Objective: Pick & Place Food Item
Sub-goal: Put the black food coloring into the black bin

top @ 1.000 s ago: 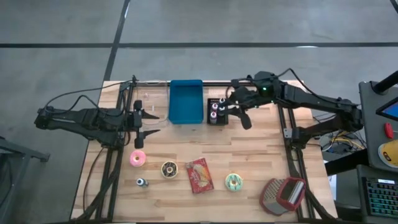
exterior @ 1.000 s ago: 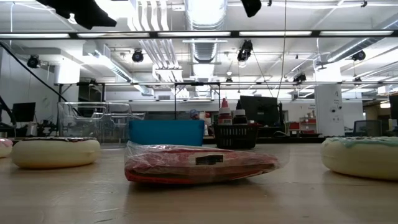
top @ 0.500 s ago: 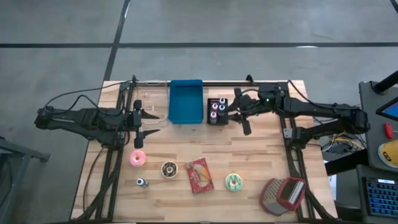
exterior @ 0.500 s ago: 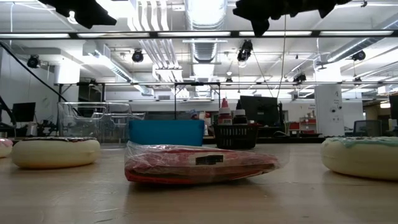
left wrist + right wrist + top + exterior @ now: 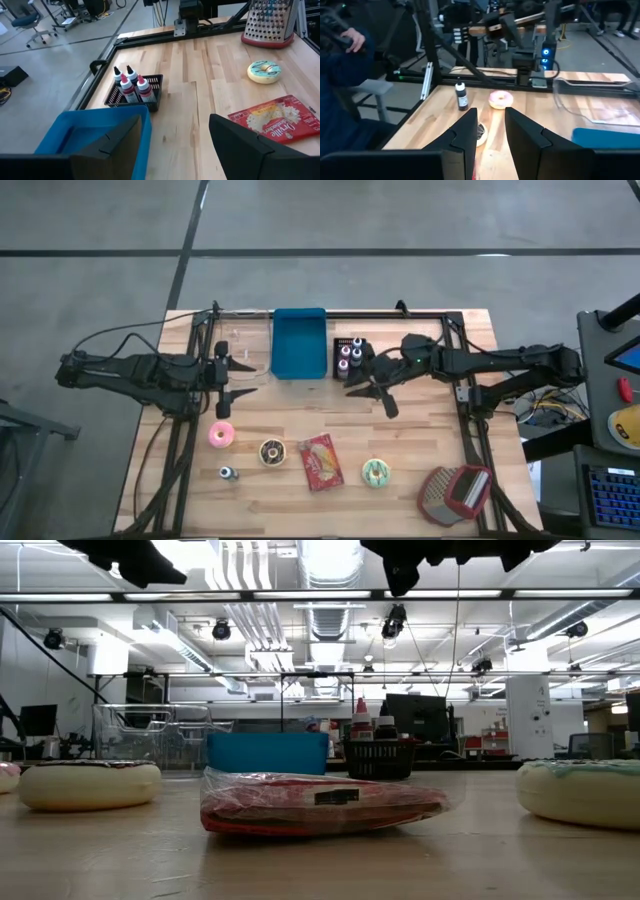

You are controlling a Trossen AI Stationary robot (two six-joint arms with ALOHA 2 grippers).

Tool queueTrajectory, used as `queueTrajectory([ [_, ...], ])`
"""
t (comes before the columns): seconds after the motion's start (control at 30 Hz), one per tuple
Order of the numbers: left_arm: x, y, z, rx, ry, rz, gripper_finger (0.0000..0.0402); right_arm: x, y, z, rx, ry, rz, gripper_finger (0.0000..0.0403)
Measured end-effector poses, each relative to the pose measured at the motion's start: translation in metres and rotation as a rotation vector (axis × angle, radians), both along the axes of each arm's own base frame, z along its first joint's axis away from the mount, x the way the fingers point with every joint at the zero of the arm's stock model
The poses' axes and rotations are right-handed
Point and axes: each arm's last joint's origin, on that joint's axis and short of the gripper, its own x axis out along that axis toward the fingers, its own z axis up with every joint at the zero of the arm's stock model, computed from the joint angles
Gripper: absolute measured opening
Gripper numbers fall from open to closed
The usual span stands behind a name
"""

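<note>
Food items lie in a row on the near half of the bench [image 5: 420, 430]: pink donut [image 5: 220, 434] at left, chocolate donut [image 5: 271, 451], red snack packet [image 5: 321, 461] at centre, green-iced donut [image 5: 376, 472] to its right. None is touched or lifted; which one the task means can't be told. Farther off: blue bin [image 5: 299, 343] at the far edge, w/ a black basket of bottles [image 5: 348, 357] just to its right, small bottle [image 5: 228, 473] near-left, grater [image 5: 456, 491] near-right.

Change vs. one second ago: right end effector [image 5: 370, 390] has swung from over the bottle basket toward the bench centre and dropped lower; the low view shows it now hanging in at the top, where a second ago only a tip showed. Its fingers stand a narrow gap apart, pinching nothing (right wrist view).

Left end effector [image 5: 225, 378] waits unmoved at far left, fingers spread, empty.

Meaning, as judged: approach phase only; right arm heads for no clear target yet, still well apart from the food. No pick yet.
</note>
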Motion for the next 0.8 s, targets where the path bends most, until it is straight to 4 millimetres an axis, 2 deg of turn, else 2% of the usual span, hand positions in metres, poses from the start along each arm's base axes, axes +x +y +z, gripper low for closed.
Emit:
queueTrajectory([
  [0.2,-0.003,-0.002,-0.007,-0.11,0.075,-0.037,0.0239,0.001,0.001,-0.001,-0.019,0.0,0.003,0.0086],
  [0.33,-0.006,-0.007,-0.013,-0.278,0.15,-0.141,0.0239,0.001,0.001,-0.001,-0.019,0.0,0.003,0.008],
  [0.53,-0.011,-0.01,-0.019,-0.54,0.249,-0.122,0.0239,0.005,0.0,-0.007,-0.02,0.024,0.003,0.0073],
  [0.8,-0.014,-0.021,-0.017,-0.661,0.296,-0.196,0.0238,0.009,0.0,-0.016,-0.014,0.081,0.001,0.0078],
])
